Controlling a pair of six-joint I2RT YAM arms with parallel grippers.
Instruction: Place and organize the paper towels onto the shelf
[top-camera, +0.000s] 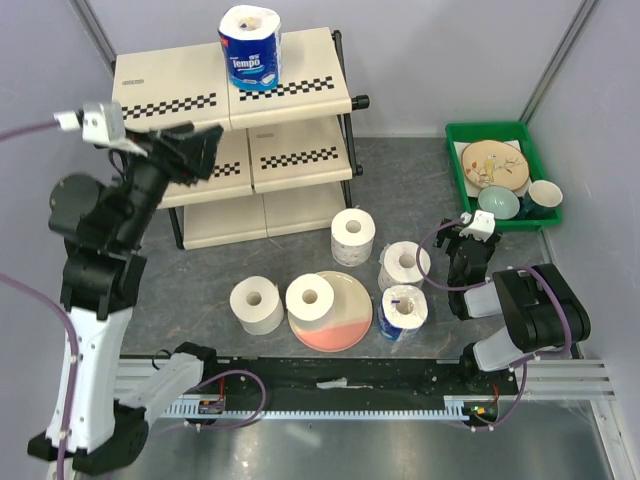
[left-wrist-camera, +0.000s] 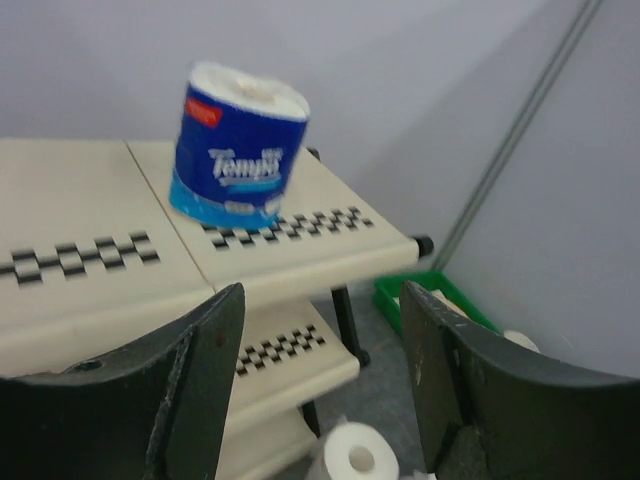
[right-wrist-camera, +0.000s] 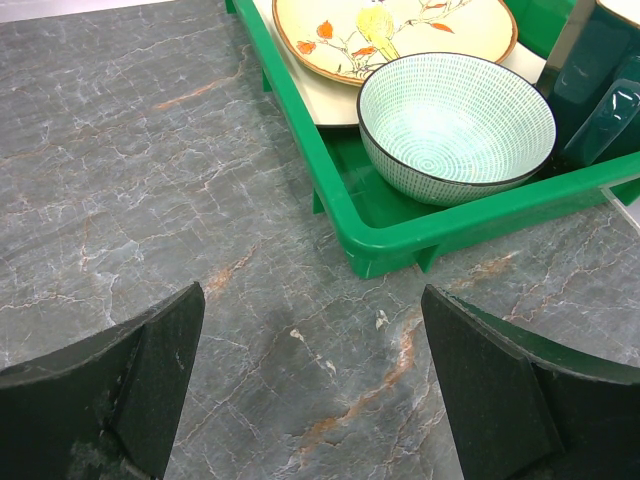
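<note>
Nearest the lens: the left gripper (left-wrist-camera: 322, 300), jaws parted, nothing between them. Hovers high, just in front of the shelf (left-wrist-camera: 80, 200), level with its top tier and facing it. No hold on anything, then.

Straight ahead, on the shelf's top tier just right of the middle: the wrapped roll (left-wrist-camera: 240, 150), upright, core upward, apart from the gripper. Likely stood on end for steadiness.

Down on the table in front of the shelf, five paper towels not yet shelved: a bare roll (top-camera: 353, 236) closest to the shelf's right leg, a second wrapped roll (top-camera: 403, 312) farther out, three more bare ones around, one of them on a pink plate (top-camera: 345, 325).

Well to the right of the shelf, low over the table: the right gripper (right-wrist-camera: 312, 300), jaws spread wide, empty. Probably parked there to keep clear of the left arm's reach, green tray (right-wrist-camera: 330, 190) just beyond.
</note>
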